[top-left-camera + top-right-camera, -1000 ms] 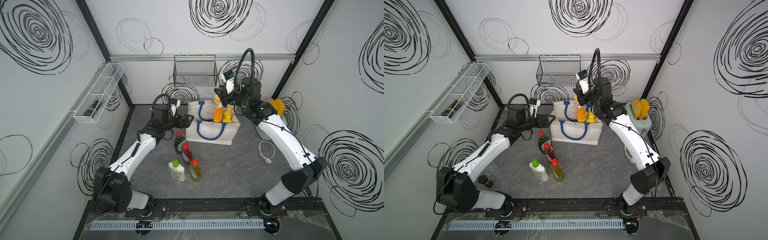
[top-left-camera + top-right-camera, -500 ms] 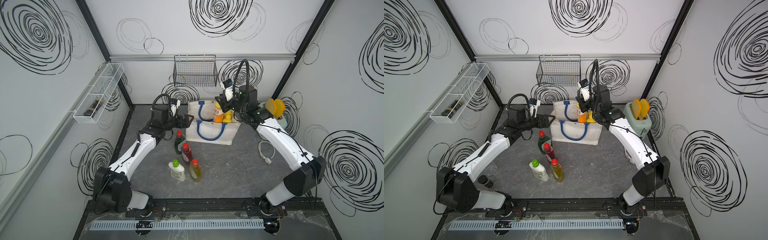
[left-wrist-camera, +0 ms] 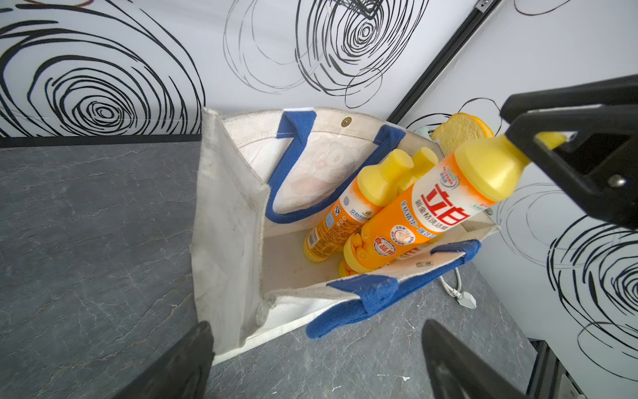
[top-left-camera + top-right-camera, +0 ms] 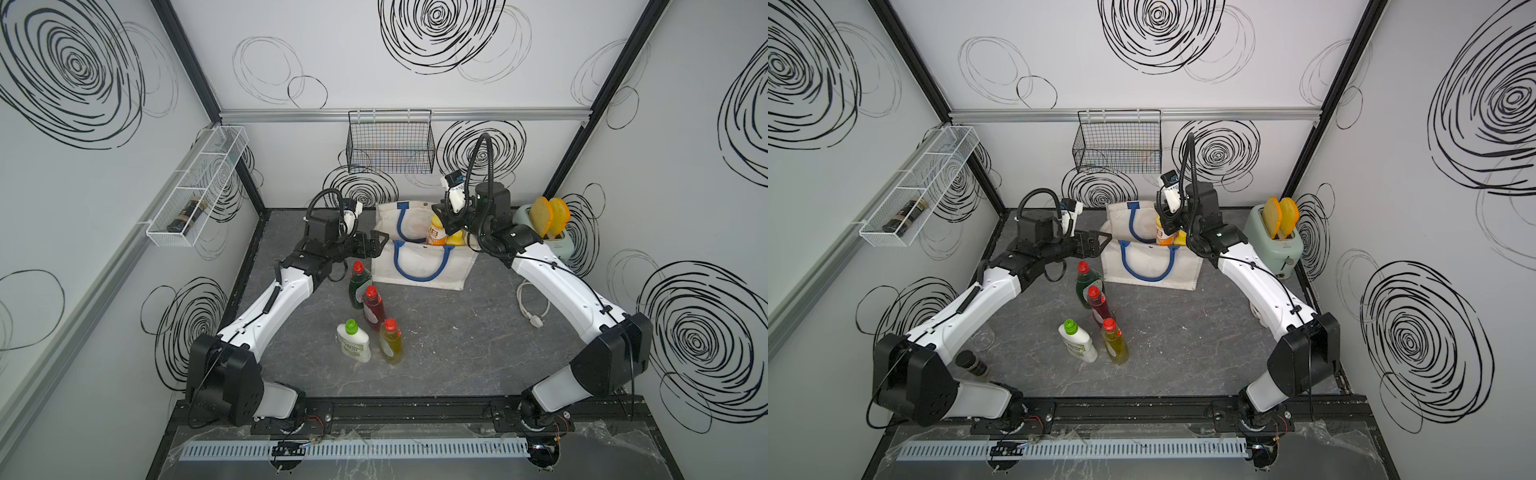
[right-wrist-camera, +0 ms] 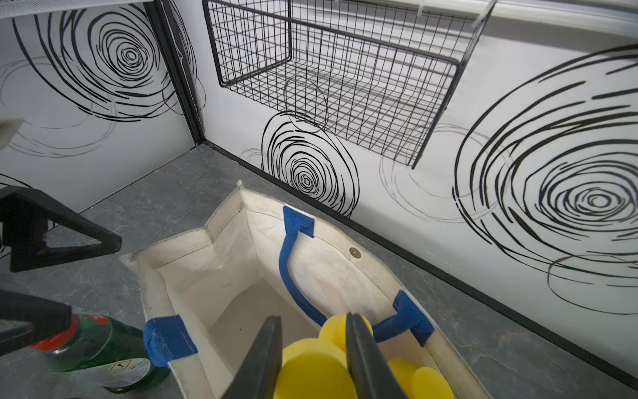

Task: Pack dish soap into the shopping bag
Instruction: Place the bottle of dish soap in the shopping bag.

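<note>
The dark grey marbled desk [image 4: 457,345] is the floor of a booth whose white walls are covered with black scribbled swirls. A black wire basket [image 4: 390,143] hangs on the back wall and a white wire shelf [image 4: 195,195] on the left wall. A pale green toaster [image 4: 1273,249] holding two slices of toast stands in the far right corner, with a white cable and plug [image 4: 530,309] lying near it.

The boxy off-white canvas tote with blue handles [image 4: 419,272] stands open-topped at the back of the desk. The right gripper [image 3: 549,140] is above the tote's right end, its jaws closed narrowly on the tip of the yellow cap of an orange plastic dish-soap bottle [image 3: 424,221]. The bottle's long axis is roughly upright, cap up and base down inside the tote. Whether the base rests on the tote's floor cannot be told. Other orange bottles with yellow caps [image 3: 348,214] stand cap up right beside it in the tote.

The left gripper [image 4: 376,241] hangs just beside the tote's left end, its jaws spread wide and empty.

Four more bottles stand upright on the desk in front of the tote's left part, caps up and close together. They are a dark green bottle with a red cap [image 4: 357,286], a red bottle with a red cap [image 4: 372,309], a yellow-green bottle with a red cap [image 4: 391,343] and a white bottle with a green cap [image 4: 354,345].
</note>
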Controlling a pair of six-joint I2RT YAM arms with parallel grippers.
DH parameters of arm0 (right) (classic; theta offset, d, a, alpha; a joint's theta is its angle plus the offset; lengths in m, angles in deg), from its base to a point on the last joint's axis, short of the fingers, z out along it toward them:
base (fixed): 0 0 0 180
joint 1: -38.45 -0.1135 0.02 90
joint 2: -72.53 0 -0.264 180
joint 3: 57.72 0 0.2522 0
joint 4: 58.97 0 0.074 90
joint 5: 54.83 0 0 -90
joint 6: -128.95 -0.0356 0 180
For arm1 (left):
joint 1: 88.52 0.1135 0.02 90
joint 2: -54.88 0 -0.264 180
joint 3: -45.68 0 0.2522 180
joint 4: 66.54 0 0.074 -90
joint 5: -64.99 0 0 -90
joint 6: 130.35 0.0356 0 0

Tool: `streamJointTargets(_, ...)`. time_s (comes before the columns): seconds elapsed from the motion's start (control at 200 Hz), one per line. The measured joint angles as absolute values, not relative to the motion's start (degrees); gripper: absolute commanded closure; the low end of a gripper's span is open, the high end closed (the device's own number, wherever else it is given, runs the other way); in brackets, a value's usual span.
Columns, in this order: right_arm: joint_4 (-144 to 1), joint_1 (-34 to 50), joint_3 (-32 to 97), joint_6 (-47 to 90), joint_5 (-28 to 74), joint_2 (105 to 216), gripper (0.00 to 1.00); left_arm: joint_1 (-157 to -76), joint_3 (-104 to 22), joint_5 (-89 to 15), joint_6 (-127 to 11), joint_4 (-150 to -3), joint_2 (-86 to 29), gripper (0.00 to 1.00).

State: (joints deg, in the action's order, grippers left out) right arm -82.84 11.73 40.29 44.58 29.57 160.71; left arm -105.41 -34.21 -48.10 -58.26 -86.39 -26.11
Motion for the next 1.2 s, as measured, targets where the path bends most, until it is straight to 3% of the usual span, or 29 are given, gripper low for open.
streamJointTargets(1.201,-75.0,12.3,31.7,44.3,30.8,164.6,1.0,-105.5,-34.2,-48.1,-58.3,-86.4,-26.1,0.04)
